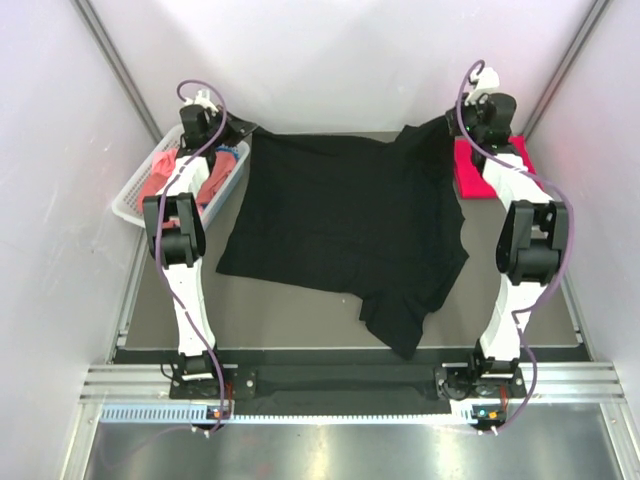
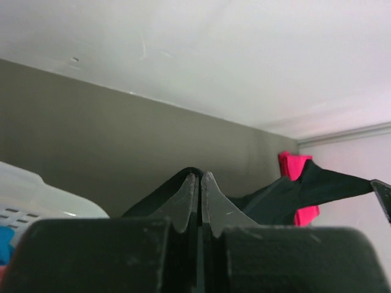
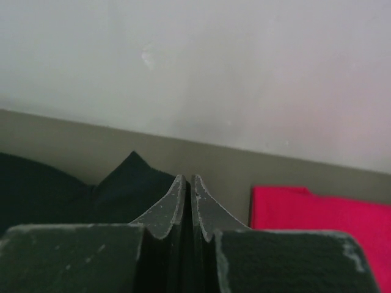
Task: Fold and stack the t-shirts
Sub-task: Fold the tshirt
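Observation:
A black t-shirt (image 1: 350, 220) lies spread over the middle of the table, one sleeve hanging toward the front edge. Its two far corners are lifted. My left gripper (image 1: 240, 130) is shut on the far left corner; in the left wrist view the black cloth wraps over the closed fingertips (image 2: 200, 177). My right gripper (image 1: 450, 122) is shut on the far right corner, and black cloth (image 3: 36, 189) shows just left of its closed jaws (image 3: 188, 180). A folded crimson red t-shirt (image 1: 480, 170) lies at the far right, also in the right wrist view (image 3: 317, 213).
A white lattice basket (image 1: 135, 195) stands at the far left and holds salmon pink (image 1: 160, 175) and blue (image 1: 228, 160) shirts. White walls enclose the table on three sides. The dark table surface (image 1: 300, 310) shows at the front.

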Action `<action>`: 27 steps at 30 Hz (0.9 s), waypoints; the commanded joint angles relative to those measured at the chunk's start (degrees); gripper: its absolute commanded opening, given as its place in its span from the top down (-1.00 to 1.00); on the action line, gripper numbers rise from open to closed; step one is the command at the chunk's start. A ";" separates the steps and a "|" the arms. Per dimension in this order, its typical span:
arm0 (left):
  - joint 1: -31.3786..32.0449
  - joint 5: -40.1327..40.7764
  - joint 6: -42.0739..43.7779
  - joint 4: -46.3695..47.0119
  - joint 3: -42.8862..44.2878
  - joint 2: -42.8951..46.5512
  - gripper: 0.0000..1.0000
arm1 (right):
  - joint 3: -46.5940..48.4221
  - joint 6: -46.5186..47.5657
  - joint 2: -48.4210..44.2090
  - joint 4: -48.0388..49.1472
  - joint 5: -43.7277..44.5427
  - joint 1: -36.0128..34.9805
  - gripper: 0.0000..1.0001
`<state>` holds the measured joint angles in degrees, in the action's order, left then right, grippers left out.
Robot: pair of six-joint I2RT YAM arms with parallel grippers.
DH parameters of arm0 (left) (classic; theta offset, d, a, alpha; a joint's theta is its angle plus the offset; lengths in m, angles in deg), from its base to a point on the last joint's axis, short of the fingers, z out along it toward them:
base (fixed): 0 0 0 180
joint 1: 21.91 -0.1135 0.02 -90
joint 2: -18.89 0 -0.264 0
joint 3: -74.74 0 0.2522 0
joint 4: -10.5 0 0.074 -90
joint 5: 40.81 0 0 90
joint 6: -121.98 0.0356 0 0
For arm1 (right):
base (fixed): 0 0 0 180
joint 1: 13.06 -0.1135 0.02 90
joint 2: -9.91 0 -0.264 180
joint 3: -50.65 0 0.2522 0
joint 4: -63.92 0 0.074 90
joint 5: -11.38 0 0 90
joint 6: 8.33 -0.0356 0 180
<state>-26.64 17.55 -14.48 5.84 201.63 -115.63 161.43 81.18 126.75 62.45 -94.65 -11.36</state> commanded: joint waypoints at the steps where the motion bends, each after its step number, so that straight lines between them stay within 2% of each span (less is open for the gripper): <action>1: -0.10 -2.55 4.35 -0.66 -0.36 3.64 1.00 | -4.62 -1.09 -9.60 -1.48 1.08 0.42 1.00; 6: 0.34 -3.34 9.88 -6.89 -0.97 7.25 1.00 | -8.93 -1.62 -16.62 -8.68 3.81 0.42 1.00; 11: 0.34 -2.91 12.78 -11.90 -5.89 10.85 1.00 | -13.33 -0.30 -21.73 -20.35 7.94 0.50 1.00; 14: 0.43 -1.15 15.94 -16.13 -8.43 12.96 1.00 | -17.64 -0.56 -25.68 -23.62 7.43 0.50 1.00; 19: 0.78 2.63 19.29 -18.50 -15.37 18.23 1.00 | -25.02 -3.19 -29.56 -26.79 6.10 0.50 1.00; 27: 2.88 10.44 22.72 -21.84 -23.64 22.63 1.00 | -38.71 -9.69 -35.10 -27.50 10.94 0.42 1.00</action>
<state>-24.67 23.58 5.26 -14.79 180.14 -97.03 126.28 75.58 95.40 35.29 -86.04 -11.36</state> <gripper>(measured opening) 0.023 0.013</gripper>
